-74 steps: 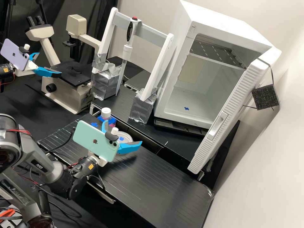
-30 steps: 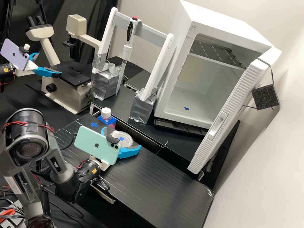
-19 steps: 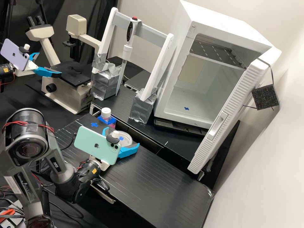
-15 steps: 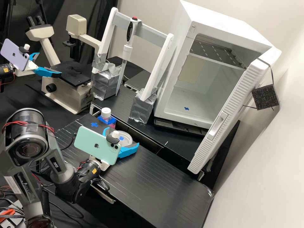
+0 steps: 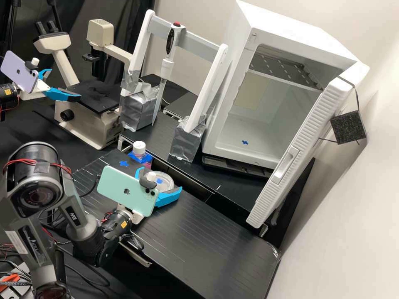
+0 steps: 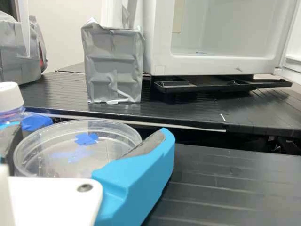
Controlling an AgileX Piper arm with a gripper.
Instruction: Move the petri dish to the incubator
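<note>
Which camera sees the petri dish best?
The wrist view. It shows the petri dish up close, with most of its clear, round rim, though a blue finger covers part. The high view shows it smaller, from farther above, partly hidden behind the pale green phone.

Arm [image 5: 35, 249] bent, forearm [image 5: 75, 214] sloping down to wrist [image 5: 116, 224].
</note>
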